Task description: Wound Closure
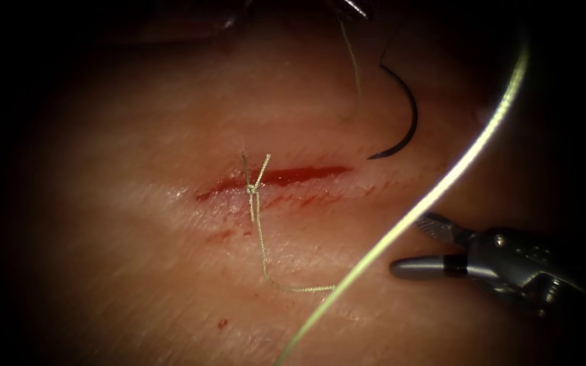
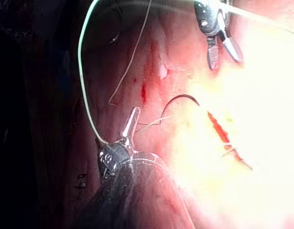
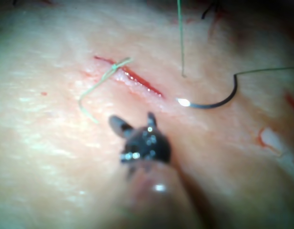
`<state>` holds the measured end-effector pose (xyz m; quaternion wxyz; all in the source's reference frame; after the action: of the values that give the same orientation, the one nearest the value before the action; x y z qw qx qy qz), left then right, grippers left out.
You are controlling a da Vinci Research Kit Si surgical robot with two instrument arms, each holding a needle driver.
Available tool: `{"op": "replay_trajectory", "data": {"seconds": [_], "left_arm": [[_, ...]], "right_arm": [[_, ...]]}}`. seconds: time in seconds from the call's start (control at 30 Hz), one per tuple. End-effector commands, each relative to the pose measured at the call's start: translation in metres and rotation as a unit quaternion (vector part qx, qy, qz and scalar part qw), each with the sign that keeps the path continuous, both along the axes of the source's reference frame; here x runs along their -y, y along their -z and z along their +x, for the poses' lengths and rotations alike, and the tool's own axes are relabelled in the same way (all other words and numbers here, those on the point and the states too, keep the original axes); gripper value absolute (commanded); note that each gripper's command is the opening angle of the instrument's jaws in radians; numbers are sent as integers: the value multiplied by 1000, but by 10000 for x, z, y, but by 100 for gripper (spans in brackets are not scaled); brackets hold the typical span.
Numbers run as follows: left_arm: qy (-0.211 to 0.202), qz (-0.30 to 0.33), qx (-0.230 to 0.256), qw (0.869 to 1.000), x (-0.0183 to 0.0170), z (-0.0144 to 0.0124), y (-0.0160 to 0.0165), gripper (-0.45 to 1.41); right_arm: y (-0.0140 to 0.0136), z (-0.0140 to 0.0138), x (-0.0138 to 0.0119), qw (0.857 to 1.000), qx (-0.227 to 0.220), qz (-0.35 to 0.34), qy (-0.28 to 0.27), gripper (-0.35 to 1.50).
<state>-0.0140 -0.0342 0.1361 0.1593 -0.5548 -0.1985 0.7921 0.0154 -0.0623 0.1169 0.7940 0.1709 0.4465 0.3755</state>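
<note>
Endoscope view: knot tied at the cut's left end, needle lying free.
The knot (image 1: 252,190) sits on the cut (image 1: 276,179); the needle (image 1: 401,115) rests on the tissue (image 1: 137,237) above its right end, unheld. The left tool (image 2: 130,125) pinches thread (image 1: 442,190). The right tool (image 1: 428,247) is spread, empty; slack thread could snag it.

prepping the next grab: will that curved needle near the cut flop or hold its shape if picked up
Probably stiff: the needle keeps a clean arc while the thread sags in loops. Probably light, being thin. Its smooth curve might swivel in a claw. Right claw is open, empty.
</note>
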Motion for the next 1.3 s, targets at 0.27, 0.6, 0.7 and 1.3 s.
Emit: {"op": "replay_trajectory", "data": {"seconds": [0.27,0.6,0.7,1.3], "left_arm": [[-30,-23,-9,999,77,23,-12,113],[-32,42,5,999,137,13,-8,106],[-31,57,11,998,162,15,7,91],[-73,101,-31,992,247,-8,-41,77]], "right_arm": [[-5,11,0,1000,-4,0,1,148],[-4,12,1,1000,-9,0,5,148],[-4,11,2,1000,-9,0,6,148],[-1,11,6,1000,-11,0,10,148]]}}
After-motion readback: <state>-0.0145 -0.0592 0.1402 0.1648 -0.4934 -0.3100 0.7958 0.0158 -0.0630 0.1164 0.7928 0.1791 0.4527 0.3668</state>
